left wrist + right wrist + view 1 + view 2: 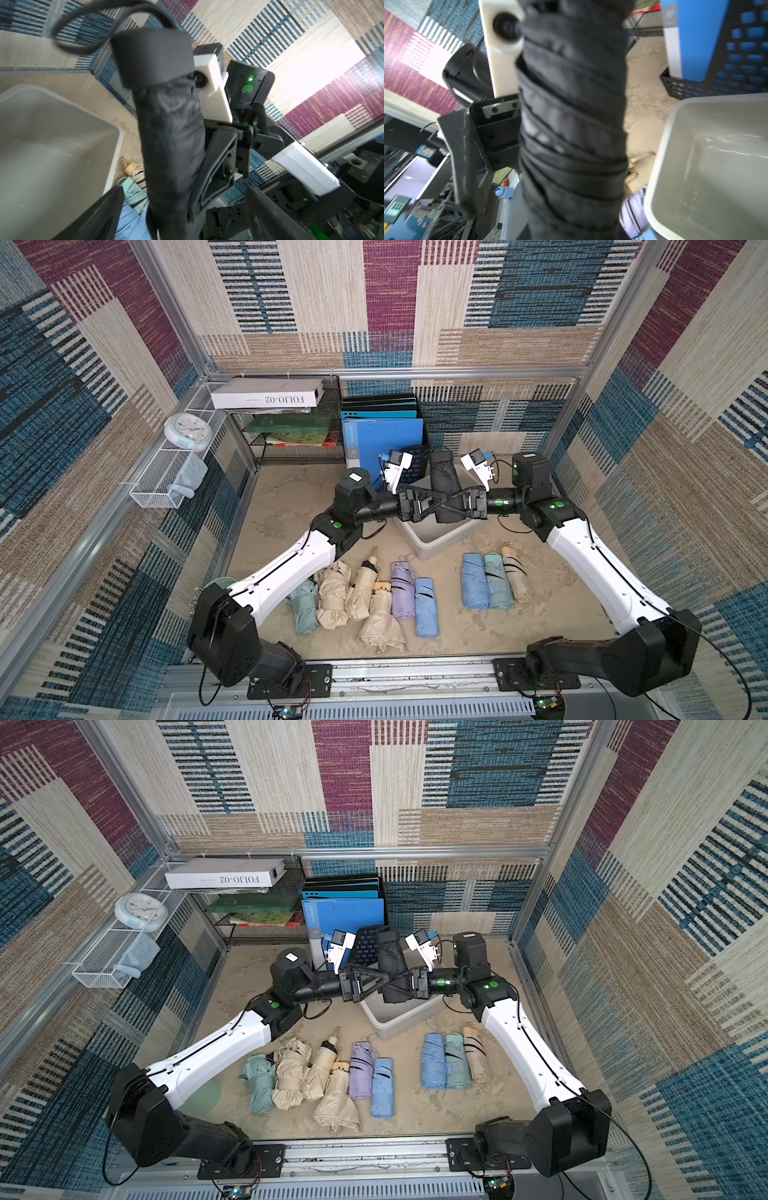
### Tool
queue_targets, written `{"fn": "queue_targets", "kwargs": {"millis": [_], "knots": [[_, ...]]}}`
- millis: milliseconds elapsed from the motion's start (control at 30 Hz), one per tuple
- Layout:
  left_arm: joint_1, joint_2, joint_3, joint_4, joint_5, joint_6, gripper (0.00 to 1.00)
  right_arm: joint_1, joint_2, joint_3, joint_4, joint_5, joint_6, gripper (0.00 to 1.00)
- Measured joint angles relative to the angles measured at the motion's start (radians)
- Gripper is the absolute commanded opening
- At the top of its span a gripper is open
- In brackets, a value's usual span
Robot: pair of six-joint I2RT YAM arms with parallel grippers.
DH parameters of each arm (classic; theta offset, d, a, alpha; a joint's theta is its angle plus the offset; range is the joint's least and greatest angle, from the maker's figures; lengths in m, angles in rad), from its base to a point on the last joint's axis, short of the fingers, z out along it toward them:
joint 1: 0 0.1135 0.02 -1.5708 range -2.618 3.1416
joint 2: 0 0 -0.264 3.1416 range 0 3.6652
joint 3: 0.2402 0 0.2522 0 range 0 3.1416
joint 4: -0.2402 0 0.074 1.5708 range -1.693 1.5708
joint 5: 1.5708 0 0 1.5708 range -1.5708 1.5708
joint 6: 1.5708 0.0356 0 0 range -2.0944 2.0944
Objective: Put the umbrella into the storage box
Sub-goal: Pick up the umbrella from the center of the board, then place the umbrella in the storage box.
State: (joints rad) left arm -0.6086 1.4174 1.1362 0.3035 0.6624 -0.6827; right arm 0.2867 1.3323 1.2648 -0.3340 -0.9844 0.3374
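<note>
In both top views the black umbrella [442,483] hangs upright over the grey box [436,545] at the table's [291,506] 12 o'clock, but which arm grips it is unclear there. The left wrist view shows the left claw [182,214] spread wide around it and the right claw [187,170] pinching it.

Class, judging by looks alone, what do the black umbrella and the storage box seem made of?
Black umbrella: likely matte woven fabric, creased in soft wrapped folds.
Storage box: probably smooth moulded plastic, faintly glossy, with glints on its inner wall.
</note>
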Motion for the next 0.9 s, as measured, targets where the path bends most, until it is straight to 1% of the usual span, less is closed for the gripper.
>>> {"fn": "queue_targets", "kwargs": {"millis": [67, 167, 233, 333, 400, 500, 567, 633, 800, 900], "knots": [[0.000, -0.039, -0.045, -0.039, -0.079, -0.019, 0.93, -0.006, 0.026, 0.025, -0.051, 0.080, -0.026, 0.13], [0.000, -0.074, -0.080, -0.146, -0.217, -0.060, 0.85, -0.004, 0.089, 0.072, -0.138, 0.197, -0.072, 0.10], [0.000, -0.065, -0.082, -0.218, -0.286, -0.103, 0.82, 0.001, 0.140, 0.103, -0.198, 0.268, -0.104, 0.10], [0.001, -0.010, -0.070, -0.333, -0.351, -0.202, 0.80, 0.016, 0.205, 0.142, -0.267, 0.350, -0.143, 0.12], [0.002, 0.031, -0.076, -0.379, -0.359, -0.278, 0.80, 0.034, 0.249, 0.171, -0.293, 0.381, -0.164, 0.11], [0.001, 0.068, -0.102, -0.380, -0.378, -0.382, 0.83, 0.056, 0.305, 0.204, -0.314, 0.414, -0.188, 0.11], [0.001, 0.091, -0.102, -0.378, -0.379, -0.426, 0.85, 0.069, 0.338, 0.218, -0.315, 0.431, -0.201, 0.11], [0.001, 0.112, -0.084, -0.379, -0.381, -0.452, 0.85, 0.080, 0.362, 0.220, -0.316, 0.444, -0.213, 0.10], [0.001, 0.176, -0.023, -0.388, -0.404, -0.492, 0.77, 0.093, 0.390, 0.208, -0.317, 0.460, -0.226, 0.10], [0.001, 0.213, 0.010, -0.437, -0.410, -0.510, 0.69, 0.094, 0.388, 0.197, -0.306, 0.462, -0.226, 0.11]]}}
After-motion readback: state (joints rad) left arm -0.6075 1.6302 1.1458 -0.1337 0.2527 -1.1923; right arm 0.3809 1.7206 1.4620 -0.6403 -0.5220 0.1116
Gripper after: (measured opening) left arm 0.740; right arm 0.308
